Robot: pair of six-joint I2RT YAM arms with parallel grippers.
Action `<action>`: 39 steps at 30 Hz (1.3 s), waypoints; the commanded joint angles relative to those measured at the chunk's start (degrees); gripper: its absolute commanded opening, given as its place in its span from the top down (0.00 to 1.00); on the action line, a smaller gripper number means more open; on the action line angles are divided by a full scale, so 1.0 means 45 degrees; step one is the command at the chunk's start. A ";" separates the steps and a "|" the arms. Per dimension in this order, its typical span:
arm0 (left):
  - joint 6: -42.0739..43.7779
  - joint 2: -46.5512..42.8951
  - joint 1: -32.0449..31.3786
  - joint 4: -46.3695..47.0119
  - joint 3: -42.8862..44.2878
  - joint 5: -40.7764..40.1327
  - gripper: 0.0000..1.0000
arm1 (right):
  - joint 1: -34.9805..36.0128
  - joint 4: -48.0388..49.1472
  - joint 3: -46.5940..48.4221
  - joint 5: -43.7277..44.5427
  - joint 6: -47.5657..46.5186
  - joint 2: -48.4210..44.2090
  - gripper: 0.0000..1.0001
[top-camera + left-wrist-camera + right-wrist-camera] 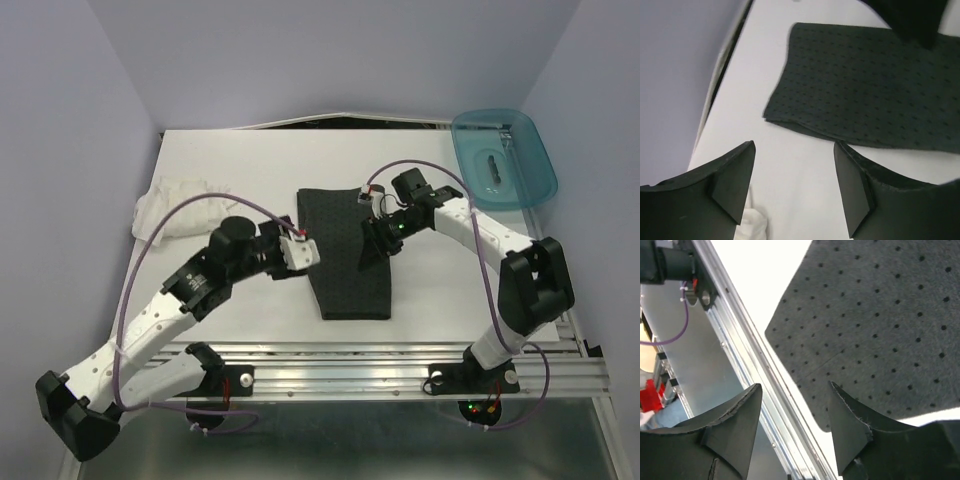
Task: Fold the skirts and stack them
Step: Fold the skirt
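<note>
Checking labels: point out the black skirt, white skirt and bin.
black skirt (pixel 342 252), top view, middle of the folded cloth.
white skirt (pixel 175 193), top view, bunched cloth.
bin (pixel 543 170), top view, right wall.

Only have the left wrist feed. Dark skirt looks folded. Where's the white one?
Observer: White skirt lies bunched and unfolded at the left edge of the table, apart from the dark skirt.
Operator: Right gripper holding anything?
Observer: No. Right gripper is open and empty, above the dark skirt's right edge.
Operator: Anything else around?
Observer: A teal bin at the far right corner, with a small dark object inside.
</note>
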 commanded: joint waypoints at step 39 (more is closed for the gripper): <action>0.3139 0.4372 -0.7700 0.5769 -0.6085 -0.3242 0.37 | -0.0032 0.1990 -0.0105 -0.0327 -0.0089 0.3890 0.46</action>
